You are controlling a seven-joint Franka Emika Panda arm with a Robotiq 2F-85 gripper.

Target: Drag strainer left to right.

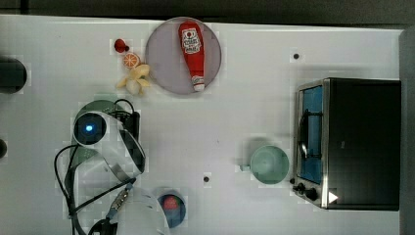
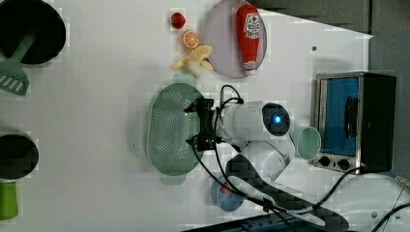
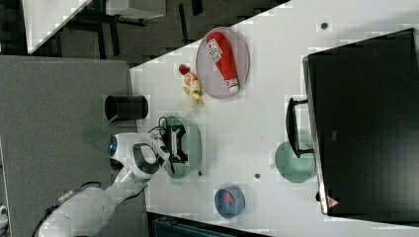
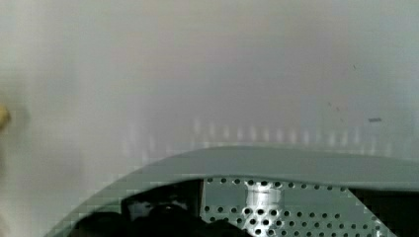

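The pale mint-green oblong plastic strainer with the hole-dotted inside sits on the white table, towards the left view's middle, just below the peeled banana and the round grey plate carrying the red ketchup bottle. The robot's black gripper hangs over the strainer's edge nearest the arm (the wrist view puts it low inside the rim). Its fingers are wide apart. The round mint-green mug sits just beside the toaster oven, well apart from the strainer.
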